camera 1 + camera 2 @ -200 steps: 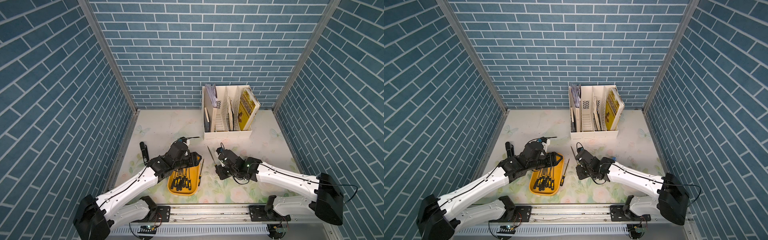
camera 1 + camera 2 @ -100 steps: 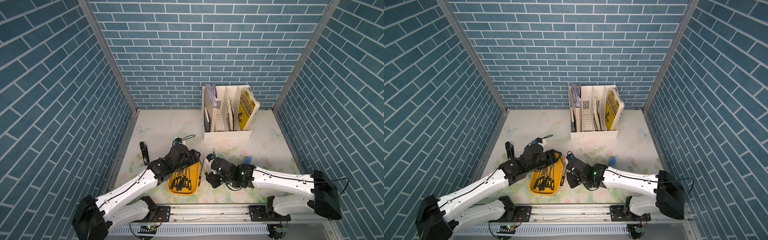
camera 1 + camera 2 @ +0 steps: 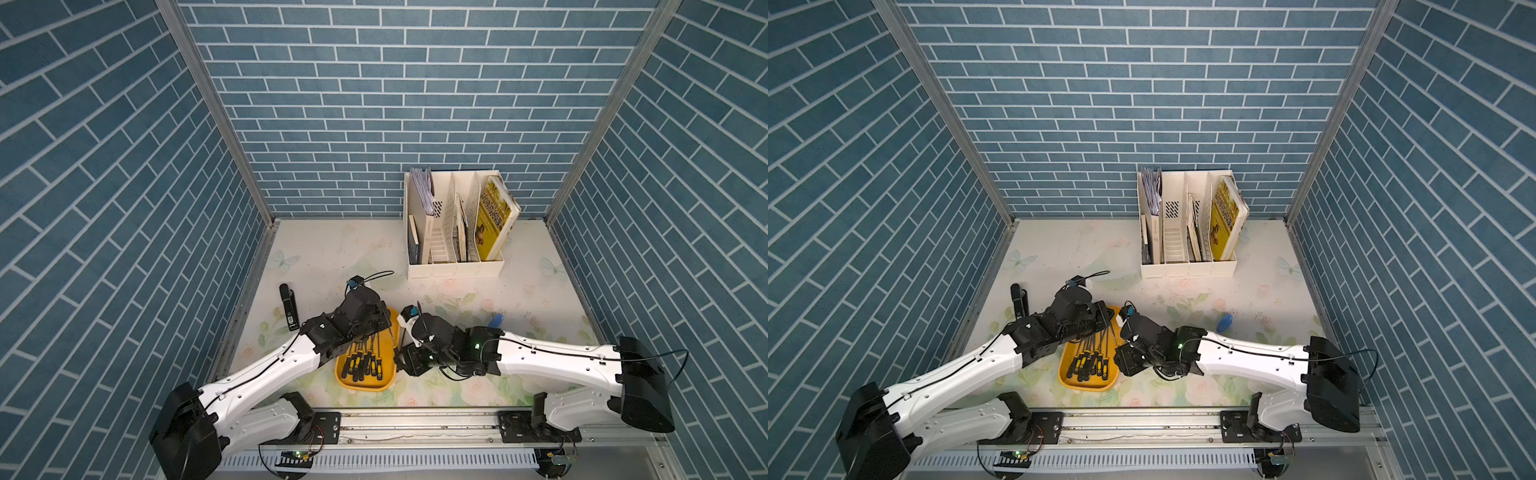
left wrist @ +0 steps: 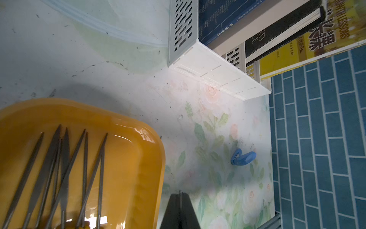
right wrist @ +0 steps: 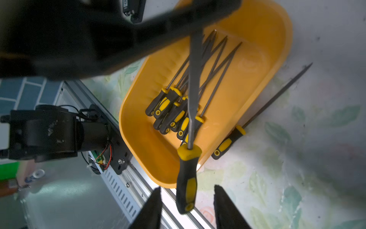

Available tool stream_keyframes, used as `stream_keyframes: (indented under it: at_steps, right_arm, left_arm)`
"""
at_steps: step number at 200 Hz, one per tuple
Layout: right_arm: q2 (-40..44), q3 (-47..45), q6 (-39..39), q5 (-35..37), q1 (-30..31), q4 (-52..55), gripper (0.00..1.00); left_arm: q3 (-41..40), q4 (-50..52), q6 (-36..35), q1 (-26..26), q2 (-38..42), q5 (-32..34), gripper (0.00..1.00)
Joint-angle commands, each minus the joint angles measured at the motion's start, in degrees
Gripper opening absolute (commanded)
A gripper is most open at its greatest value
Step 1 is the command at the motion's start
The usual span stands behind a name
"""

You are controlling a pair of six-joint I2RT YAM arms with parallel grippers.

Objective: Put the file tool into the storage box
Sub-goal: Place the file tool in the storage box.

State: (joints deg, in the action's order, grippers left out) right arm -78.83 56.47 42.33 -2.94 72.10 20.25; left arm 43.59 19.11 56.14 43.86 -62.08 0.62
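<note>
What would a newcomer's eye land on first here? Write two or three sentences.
The left gripper pinches a file by its blade at the edge of the yellow tray of files, and the right gripper stands open around its handle. A loose file lies on the table beside the tray.

Your left end effector (image 5: 198, 27) pinches the file tool (image 5: 193, 93) by its blade above the storage box (image 5: 257, 83) of files (image 5: 178, 111). Its handle hangs untouched between the spread fingers of your right end effector (image 5: 187, 190). A loose file (image 5: 228, 142) lies on the desk (image 5: 316, 158) beside the box.
</note>
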Motion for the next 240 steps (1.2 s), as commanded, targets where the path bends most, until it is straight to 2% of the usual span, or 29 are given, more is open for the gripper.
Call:
stream_keyframes:
  at_steps: [1, 26, 66, 133, 169, 196, 202, 219, 240]
  right_arm:
    - [0.22, 3.88, -3.38, 0.30, -2.57, 5.58, 0.67]
    - [2.21, 3.71, -4.74, -3.10, -7.68, 7.79, 0.73]
    - [2.23, 0.52, -6.91, -7.16, -15.14, 8.39, 0.74]
    - [-7.95, -1.33, -6.92, -11.17, -17.06, 6.00, 0.74]
    - [-10.42, -1.41, -6.72, -12.79, -16.92, 3.13, 0.73]
    - [-11.63, -1.25, -6.60, -13.65, -16.74, 2.72, 0.73]
    - [-11.85, -1.23, -6.57, -13.65, -16.63, 2.81, 0.73]
    - [-12.67, -1.65, -5.57, -13.61, -16.41, 2.86, 0.73]
    - [-13.51, -2.53, -3.15, -13.28, -16.33, 2.01, 0.72]
  left_arm:
    - [5.68, 9.71, -9.89, -2.33, 0.62, 1.14, 0.00]
    - [9.48, 15.31, -16.14, -4.64, -1.39, 1.67, 0.00]
    - [11.02, 16.08, -21.80, -4.66, -9.90, 1.66, 0.00]
    - [7.44, 12.25, -22.05, -1.90, -16.68, 2.19, 0.00]
    - [6.90, 11.02, -21.01, -0.54, -19.01, 2.69, 0.00]
    - [6.17, 9.98, -20.56, 0.16, -20.77, 2.54, 0.08]
    - [5.91, 9.89, -20.54, 0.30, -21.03, 2.54, 0.12]
    - [5.13, 9.77, -20.08, 0.44, -20.74, 2.67, 0.35]
    - [5.40, 11.03, -20.07, 0.44, -19.60, 3.14, 0.41]
